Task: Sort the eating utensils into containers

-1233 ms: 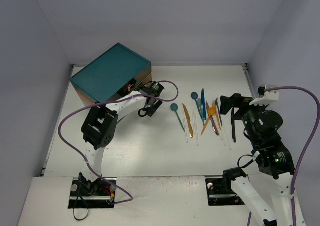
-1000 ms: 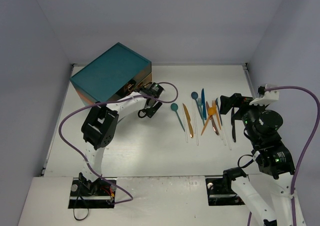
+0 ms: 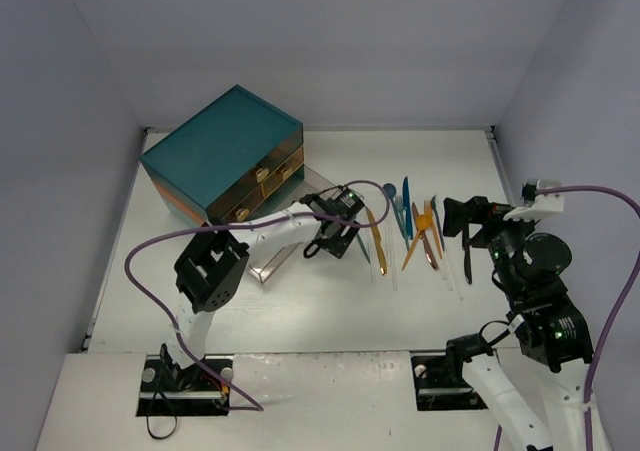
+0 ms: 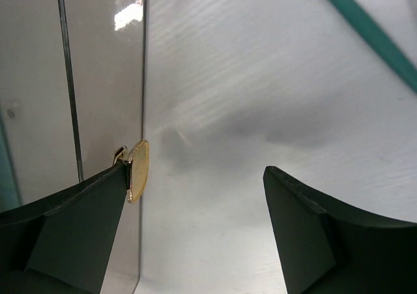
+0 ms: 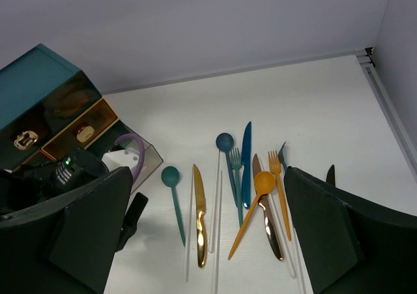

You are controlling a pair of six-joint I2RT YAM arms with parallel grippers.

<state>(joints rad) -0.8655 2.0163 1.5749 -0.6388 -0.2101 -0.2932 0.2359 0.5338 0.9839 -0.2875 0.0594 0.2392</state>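
The utensils lie in a row on the white table: a teal spoon, gold knife, blue spoon, teal fork, blue knife, orange spoon, copper knife, orange fork and clear ones. The teal chest stands at the back left. One clear drawer is pulled out onto the table. My left gripper is open at the drawer's front, and its gold knob touches the left finger. My right gripper is open and empty above the utensils.
Two orange-brown drawer fronts with gold knobs remain in the chest. A black utensil lies at the right end of the row. The left arm's purple cable loops over the table's left side. Walls close in the table on three sides.
My left gripper has moved right and toward the near edge, and the clear drawer has come out of the chest with it. The right arm has barely moved.
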